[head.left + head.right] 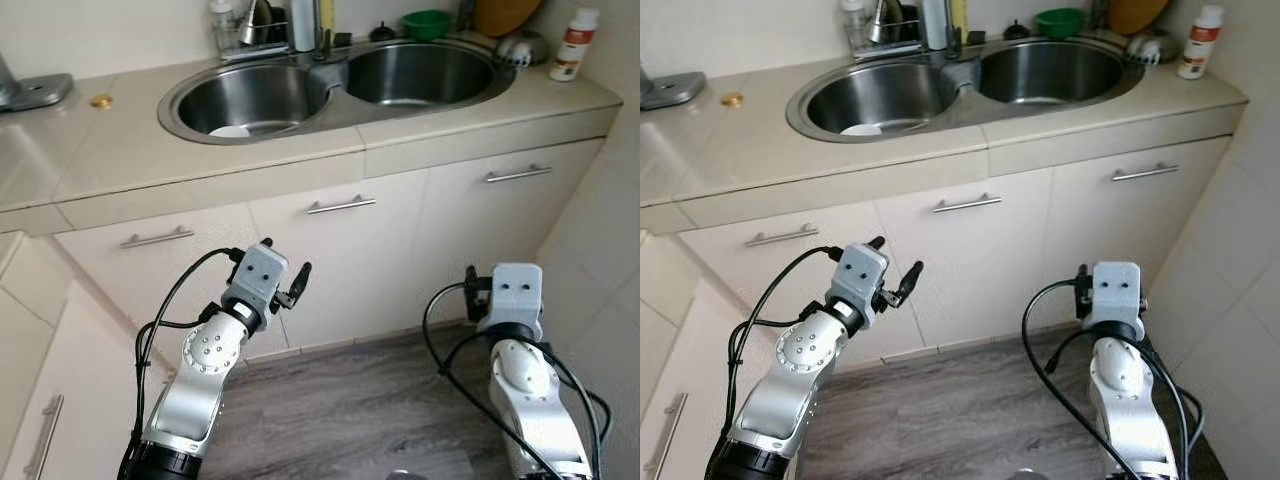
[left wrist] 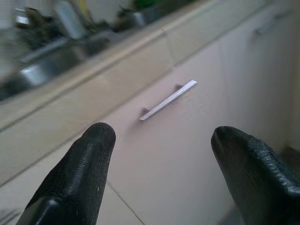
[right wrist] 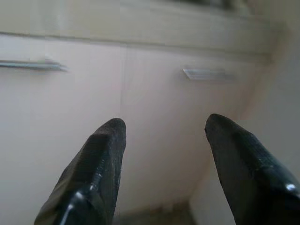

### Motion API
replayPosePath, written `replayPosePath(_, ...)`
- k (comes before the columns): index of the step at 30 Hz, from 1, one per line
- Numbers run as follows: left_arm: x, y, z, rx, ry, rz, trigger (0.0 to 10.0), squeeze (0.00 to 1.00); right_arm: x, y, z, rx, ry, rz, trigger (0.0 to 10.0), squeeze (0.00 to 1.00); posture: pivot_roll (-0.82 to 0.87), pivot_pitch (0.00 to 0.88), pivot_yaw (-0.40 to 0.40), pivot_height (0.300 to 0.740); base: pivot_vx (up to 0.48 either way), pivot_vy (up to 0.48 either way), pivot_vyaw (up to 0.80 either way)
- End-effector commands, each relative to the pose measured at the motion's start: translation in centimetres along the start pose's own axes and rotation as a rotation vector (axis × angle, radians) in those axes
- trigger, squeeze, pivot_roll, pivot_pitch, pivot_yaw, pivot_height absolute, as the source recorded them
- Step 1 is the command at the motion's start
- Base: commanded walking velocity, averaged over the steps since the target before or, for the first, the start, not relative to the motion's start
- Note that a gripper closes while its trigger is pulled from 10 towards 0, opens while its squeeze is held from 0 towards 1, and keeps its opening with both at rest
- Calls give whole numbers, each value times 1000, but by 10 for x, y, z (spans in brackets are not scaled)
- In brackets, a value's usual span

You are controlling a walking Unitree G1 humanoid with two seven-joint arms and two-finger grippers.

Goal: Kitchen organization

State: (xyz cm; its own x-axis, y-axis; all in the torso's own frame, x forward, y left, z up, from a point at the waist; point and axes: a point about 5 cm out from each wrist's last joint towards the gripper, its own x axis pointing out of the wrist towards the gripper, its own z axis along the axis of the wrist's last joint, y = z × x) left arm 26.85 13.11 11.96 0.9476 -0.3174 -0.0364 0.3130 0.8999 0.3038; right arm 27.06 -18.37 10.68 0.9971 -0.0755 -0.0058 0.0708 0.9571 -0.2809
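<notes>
From the head, the counter (image 1: 110,150) runs across the upper frame with a double sink (image 1: 330,85), a white plate (image 1: 232,131) half cut off in its left basin. Lower left, the left tool (image 1: 285,270) hangs before the cabinet doors, wide and empty; its wrist view shows a door handle (image 2: 168,99), the sink blurred. Lower right, the right tool (image 3: 164,129) faces the doors, wide, touching nothing.
</notes>
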Motion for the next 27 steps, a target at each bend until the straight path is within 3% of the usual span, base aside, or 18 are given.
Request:
replayPosePath(1, -7, 10, 1, 14, 9, 76, 10000, 0, 5, 18, 15, -46, -88, 101, 10000, 0, -82, 0, 13, 740, 0, 0, 0)
replayPosePath(3, -20, 11, -3, 28, 26, 122, 10000, 0, 5, 31, 19, -62, -124, 196, 10000, 0, -64, 0, -1, 740, 0, 0, 0)
replayPosePath(8, -31, 7, -6, 9, 44, 135, 10000, 0, 5, 27, 18, -53, -111, 199, 10000, 0, -47, 0, -17, 740, 0, 0, 0)
replayPosePath(21, -26, 1, -5, -48, 34, 64, 10000, 0, 7, 11, 13, -7, -75, 117, 10000, 0, -72, 0, -5, 740, 0, 0, 0)
replayPosePath(27, -26, 0, -5, -75, 37, 49, 10000, 0, 7, 7, 10, -9, -49, 106, 10000, 0, -68, 1, -10, 740, 0, 95, -735)
